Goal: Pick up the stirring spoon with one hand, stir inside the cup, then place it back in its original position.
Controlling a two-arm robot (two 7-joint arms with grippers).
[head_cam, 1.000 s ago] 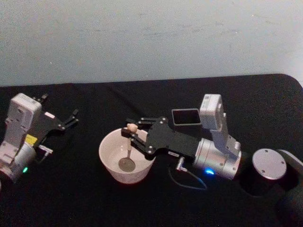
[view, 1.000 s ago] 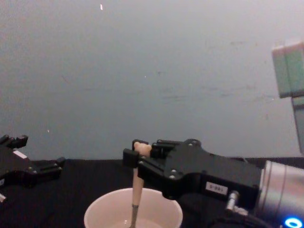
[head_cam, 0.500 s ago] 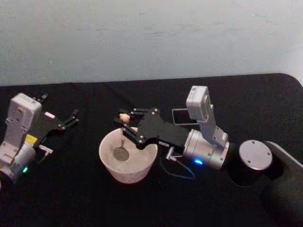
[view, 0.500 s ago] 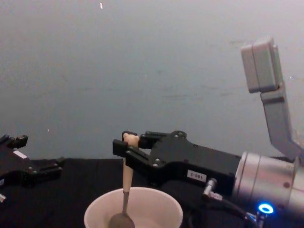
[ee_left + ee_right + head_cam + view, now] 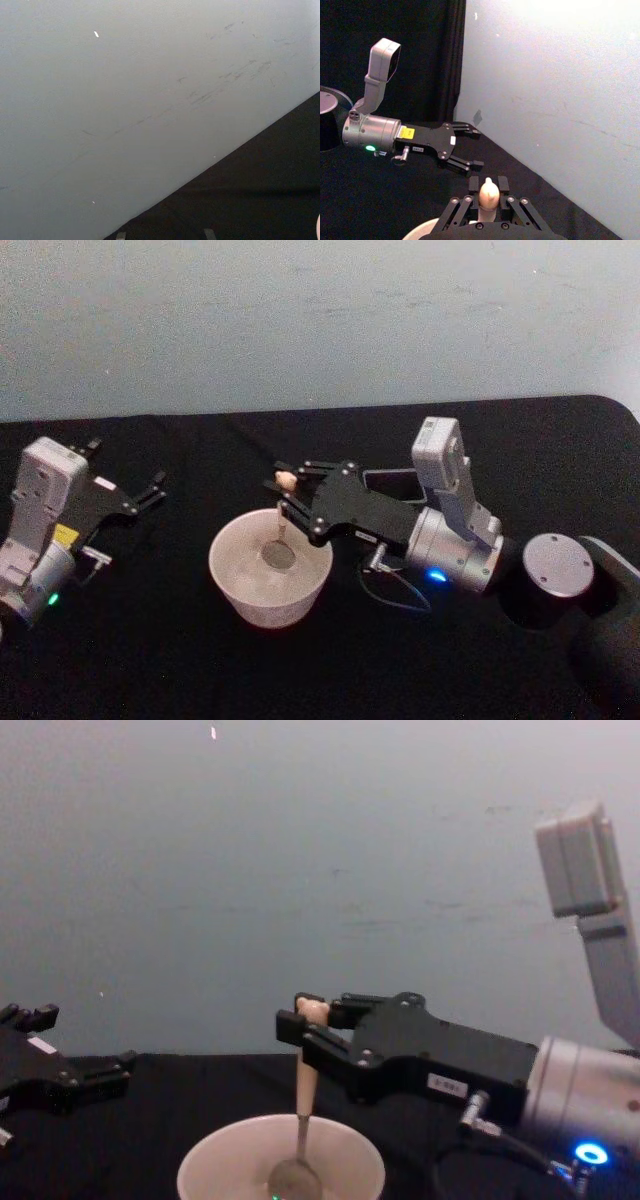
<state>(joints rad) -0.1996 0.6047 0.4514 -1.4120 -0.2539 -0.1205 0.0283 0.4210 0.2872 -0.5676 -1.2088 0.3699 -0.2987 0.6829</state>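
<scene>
right end effector (image 5: 285, 481) pinching beige-handled stirring spoon (image 5: 305, 1082); shiny bowl in round cream cup (image 5: 228, 582); left end effector (image 5: 128, 468) spread, idle left

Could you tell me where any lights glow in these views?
Head view: a blue light glows behind the right gripper, which holds the stirring spoon in the cup; a green light on the parked left arm. Chest view: the same blue light, lower right.
</scene>
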